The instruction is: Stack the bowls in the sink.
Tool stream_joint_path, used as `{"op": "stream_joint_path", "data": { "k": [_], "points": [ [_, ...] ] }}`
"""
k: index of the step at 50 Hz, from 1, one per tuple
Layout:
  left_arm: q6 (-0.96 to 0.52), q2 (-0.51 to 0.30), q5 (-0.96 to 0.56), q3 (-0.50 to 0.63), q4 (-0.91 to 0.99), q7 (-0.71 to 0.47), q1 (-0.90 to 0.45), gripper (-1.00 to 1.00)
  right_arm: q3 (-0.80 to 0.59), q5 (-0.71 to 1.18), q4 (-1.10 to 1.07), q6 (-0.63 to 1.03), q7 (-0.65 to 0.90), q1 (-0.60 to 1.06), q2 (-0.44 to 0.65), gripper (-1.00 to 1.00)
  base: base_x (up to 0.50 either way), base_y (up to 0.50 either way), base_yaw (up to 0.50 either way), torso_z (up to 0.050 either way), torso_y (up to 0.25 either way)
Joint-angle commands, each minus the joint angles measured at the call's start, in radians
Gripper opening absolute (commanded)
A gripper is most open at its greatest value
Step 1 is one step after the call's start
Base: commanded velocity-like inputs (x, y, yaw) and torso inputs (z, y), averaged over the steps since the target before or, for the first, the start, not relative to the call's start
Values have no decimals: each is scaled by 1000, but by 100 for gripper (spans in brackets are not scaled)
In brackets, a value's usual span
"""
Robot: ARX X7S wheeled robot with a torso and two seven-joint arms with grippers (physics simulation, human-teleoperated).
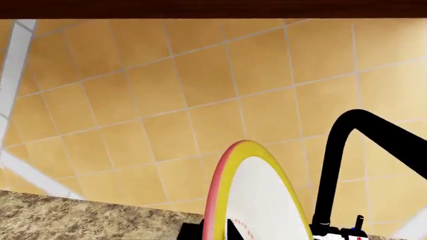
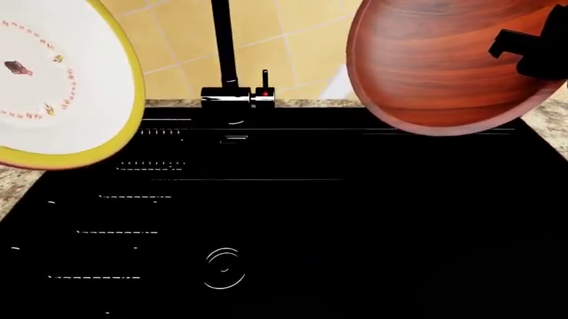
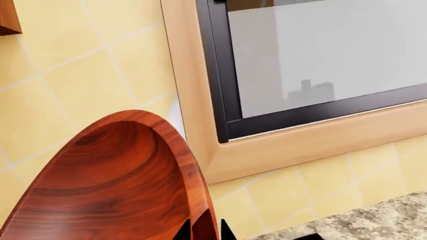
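The glossy black sink (image 2: 355,226) fills most of the head view, with faint ribbing on its left part and a round drain ring (image 2: 223,268) near the front left. Speckled beige granite countertop (image 2: 16,183) shows at the sink's left edge and along its far edge. The tall black faucet (image 2: 223,53) rises from the far rim, slightly left of centre, with a chrome base and a small lever just to its right. Behind it the wall is yellow tile (image 2: 293,33). The right wrist view adds a window (image 3: 320,55) with a dark frame and a pale wooden surround set into that tiled wall.

Both bowls are up in the air above the sink, well apart, one on each side of the faucet. The white bowl (image 2: 53,86) with the yellow rim and small red marks hangs at far left, tilted with its inside towards the head camera. The left gripper (image 1: 227,231) is clamped on its rim, seen edge-on in the left wrist view; only dark finger parts at the rim show.

The reddish-brown wooden bowl (image 2: 435,66) hangs at far right, also tilted up on edge. The right gripper (image 3: 201,229) pinches its rim, dark fingers either side of the wall
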Motion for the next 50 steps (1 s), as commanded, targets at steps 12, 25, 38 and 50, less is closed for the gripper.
{"op": "stream_joint_path", "data": {
  "k": [12, 25, 38, 50],
  "points": [
    [120, 64, -40, -14, 36, 25, 62, -100, 30, 3, -7, 34, 47, 34, 53, -100, 26, 0, 4, 0, 1],
    [159, 110, -13, -5, 55, 54, 117, -100, 32, -17, -9, 9, 65, 1, 65, -100, 27, 0, 3, 1, 2],
    [214, 89, 23, -6, 80, 72, 215, -100, 31, -28, -8, -9, 58, -27, 69, -100, 28, 0, 4, 0, 1],
    [331, 104, 76, -31, 94, 136, 344, -100, 33, -38, -6, -37, 47, -57, 70, -100, 28, 0, 3, 0, 1]
  ]
}}
